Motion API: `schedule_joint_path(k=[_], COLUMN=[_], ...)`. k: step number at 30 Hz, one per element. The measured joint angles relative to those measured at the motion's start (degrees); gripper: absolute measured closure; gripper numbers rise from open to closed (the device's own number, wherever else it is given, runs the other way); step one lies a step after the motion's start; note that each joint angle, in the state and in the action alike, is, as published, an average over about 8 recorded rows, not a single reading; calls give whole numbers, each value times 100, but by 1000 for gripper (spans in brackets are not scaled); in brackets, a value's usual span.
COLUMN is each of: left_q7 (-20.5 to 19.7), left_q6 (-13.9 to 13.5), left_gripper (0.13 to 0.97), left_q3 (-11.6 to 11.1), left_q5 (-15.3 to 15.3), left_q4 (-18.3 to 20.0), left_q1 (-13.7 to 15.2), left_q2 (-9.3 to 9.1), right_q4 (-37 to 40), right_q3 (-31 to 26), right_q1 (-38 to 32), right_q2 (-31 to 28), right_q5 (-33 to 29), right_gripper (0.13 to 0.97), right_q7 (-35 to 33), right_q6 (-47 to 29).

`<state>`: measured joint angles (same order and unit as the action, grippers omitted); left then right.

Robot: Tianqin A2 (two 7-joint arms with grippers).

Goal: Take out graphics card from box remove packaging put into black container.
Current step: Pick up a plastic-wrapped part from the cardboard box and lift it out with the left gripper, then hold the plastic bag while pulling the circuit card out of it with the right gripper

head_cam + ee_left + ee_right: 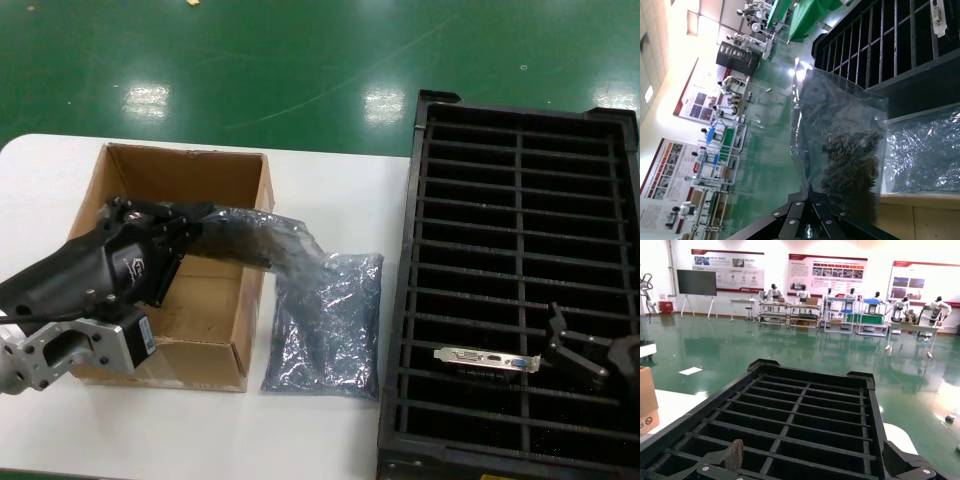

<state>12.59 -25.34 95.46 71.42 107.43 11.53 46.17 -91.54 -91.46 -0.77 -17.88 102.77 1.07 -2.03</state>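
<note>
- My left gripper (190,228) hung over the box (225,180), fingers pinched on one end of the emptied packaging (262,243).
- The bag's other end stuck out in the air above a second bag (325,330) lying on the table (330,430).
- The graphics card (487,359) stood slotted in the black container (520,140).
- My right gripper (578,347) hovered just beside the card's bracket, fingers spread.
- My judgement: card placed; the next move called for dropping the bag clear of the box.

It was a robotics workshop or demonstration hall: a glossy green floor (765,347), red-headed posters (827,272) along the wall, a dark display screen (696,282), and rows of workbenches (790,312) where several white humanoid robots (773,292) stood
</note>
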Motion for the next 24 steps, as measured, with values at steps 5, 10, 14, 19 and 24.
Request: schedule_joint_path(k=[5,10,14,19,24], left_q7=[-11,-11,-11,-11,-11], left_q6=[14,15,15,15,15], left_gripper=[957,957,957,957,957], left_q3=[-4,-4,-4,-4,-4], left_q5=[-6,-7,-7,-7,-7], left_q4=[11,11,11,11,11], left_q1=[-38,-39,-39,-39,-39], left_q2=[-15,-15,-15,-15,-15], right_q4=[14,73,123,144,165], right_q3=[53,342,634,759,543], right_q1=[-14,-83,-172,-308,-445], right_q2=[31,244,482,600,437], right_q5=[-4,41,170,338,381], right_gripper=[129,129,129,140,158], right_q7=[-42,-390,-857,-1226,-1114], right_q6=[-44,-335,-735,-1184,-1426])
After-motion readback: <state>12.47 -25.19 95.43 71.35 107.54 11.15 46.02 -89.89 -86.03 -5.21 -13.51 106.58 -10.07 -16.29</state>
